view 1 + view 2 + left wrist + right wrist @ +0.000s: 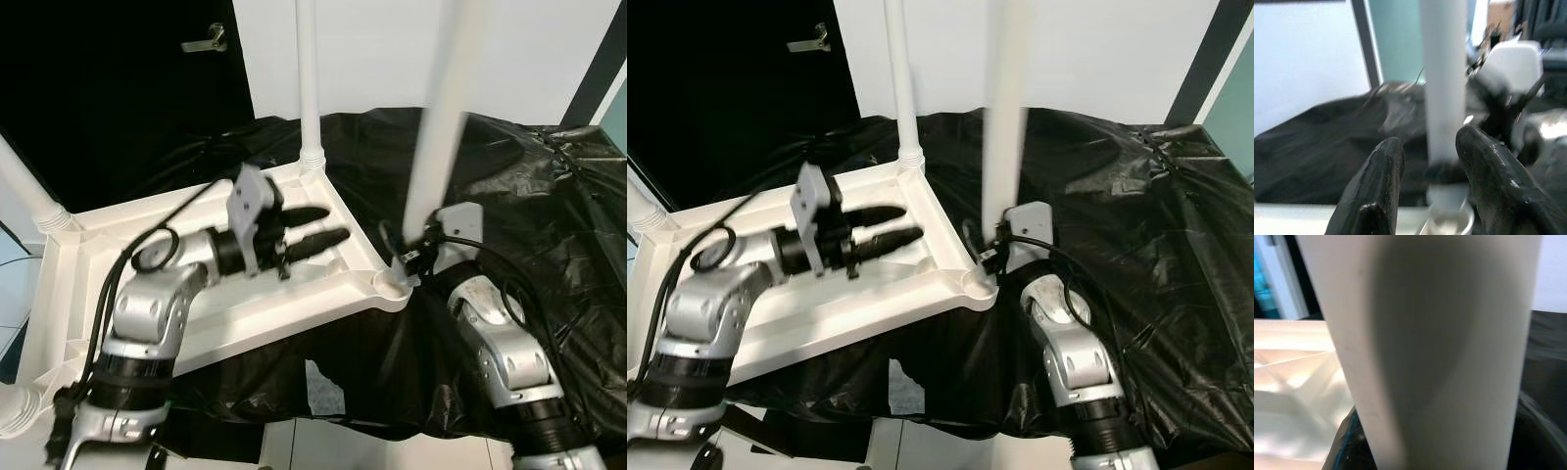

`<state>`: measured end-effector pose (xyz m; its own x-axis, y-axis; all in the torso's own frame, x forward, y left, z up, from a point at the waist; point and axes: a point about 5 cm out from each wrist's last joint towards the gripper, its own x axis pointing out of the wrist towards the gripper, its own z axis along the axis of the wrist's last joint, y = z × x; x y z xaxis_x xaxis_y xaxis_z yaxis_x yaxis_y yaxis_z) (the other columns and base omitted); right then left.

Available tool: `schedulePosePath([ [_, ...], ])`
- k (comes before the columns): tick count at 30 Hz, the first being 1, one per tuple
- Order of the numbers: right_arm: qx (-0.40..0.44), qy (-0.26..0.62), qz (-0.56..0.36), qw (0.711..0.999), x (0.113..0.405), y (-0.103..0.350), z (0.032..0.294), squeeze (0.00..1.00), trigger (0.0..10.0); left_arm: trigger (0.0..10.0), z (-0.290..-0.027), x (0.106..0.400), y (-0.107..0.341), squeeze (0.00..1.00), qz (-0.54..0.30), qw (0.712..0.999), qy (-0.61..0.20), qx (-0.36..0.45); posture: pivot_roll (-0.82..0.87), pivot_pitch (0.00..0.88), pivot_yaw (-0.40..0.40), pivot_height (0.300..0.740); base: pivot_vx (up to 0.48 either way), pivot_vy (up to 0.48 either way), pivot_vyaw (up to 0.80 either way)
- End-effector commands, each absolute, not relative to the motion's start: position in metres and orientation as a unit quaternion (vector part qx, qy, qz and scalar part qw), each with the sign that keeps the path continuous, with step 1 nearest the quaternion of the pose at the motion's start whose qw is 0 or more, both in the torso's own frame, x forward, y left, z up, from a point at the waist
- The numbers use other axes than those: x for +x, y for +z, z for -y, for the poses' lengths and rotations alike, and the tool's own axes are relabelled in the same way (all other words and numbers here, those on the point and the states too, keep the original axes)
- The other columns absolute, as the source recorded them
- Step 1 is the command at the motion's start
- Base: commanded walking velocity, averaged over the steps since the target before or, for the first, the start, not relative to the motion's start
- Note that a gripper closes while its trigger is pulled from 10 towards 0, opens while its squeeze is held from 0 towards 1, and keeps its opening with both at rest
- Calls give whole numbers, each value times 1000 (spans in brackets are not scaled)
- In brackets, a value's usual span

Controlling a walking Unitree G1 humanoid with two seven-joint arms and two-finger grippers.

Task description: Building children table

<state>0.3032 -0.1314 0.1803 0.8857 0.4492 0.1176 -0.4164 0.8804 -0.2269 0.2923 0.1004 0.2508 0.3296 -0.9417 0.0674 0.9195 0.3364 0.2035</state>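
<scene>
The white table top (pixel 69 294) lies upside down on a surface covered in black sheeting. A white leg (pixel 441 117) is held just off the near right corner socket (pixel 392 286), a little tilted and blurred. My right gripper (pixel 416 257) is shut on this leg's lower end; up close the leg (pixel 1435 347) sits between the dark fingers. My left gripper (pixel 336 222) hovers open over the underside, pointing at that leg. The leg (pixel 1442 73) stands beyond its two black fingers (pixel 1376 186). Another leg (pixel 308 78) stands upright at the far corner, and a third (pixel 24 186) at the left corner.
Crumpled black plastic sheeting (pixel 509 176) covers the surface to the right and behind. A dark door with a metal handle (pixel 206 41) stands at the back left. A fourth white leg end (pixel 15 411) shows at the near left corner. Light floor (pixel 323 446) lies below the front edge.
</scene>
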Motion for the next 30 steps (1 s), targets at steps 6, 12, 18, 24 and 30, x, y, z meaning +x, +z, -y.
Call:
schedulePosePath([
  [6, -127, 284, 76, 947, 309, 188, 126, 0, 10000, 10000, -81, 293, 255, 1000, 83, 815, -573, 32, 9, 0, 11, 740, 0, 0, 0],
  [12, -155, 338, 71, 926, 311, 194, 123, 0, 10000, 10000, -75, 302, 262, 0, 99, 829, -550, 29, 12, 0, 9, 740, 0, 0, 0],
  [18, -183, 389, 58, 901, 312, 196, 123, 0, 10000, 10000, -76, 312, 269, 0, 107, 844, -525, 10, 6, 0, 10, 740, 0, 0, 0],
  [24, -195, 427, 49, 881, 313, 200, 125, 0, 10000, 10000, -80, 312, 287, 0, 131, 835, -534, -29, 14, 0, 4, 740, 0, 0, 0],
  [30, -203, 447, 40, 870, 314, 200, 127, 0, 10000, 10000, -80, 311, 294, 0, 139, 822, -551, -43, 16, 0, 3, 740, 0, 0, 0],
])
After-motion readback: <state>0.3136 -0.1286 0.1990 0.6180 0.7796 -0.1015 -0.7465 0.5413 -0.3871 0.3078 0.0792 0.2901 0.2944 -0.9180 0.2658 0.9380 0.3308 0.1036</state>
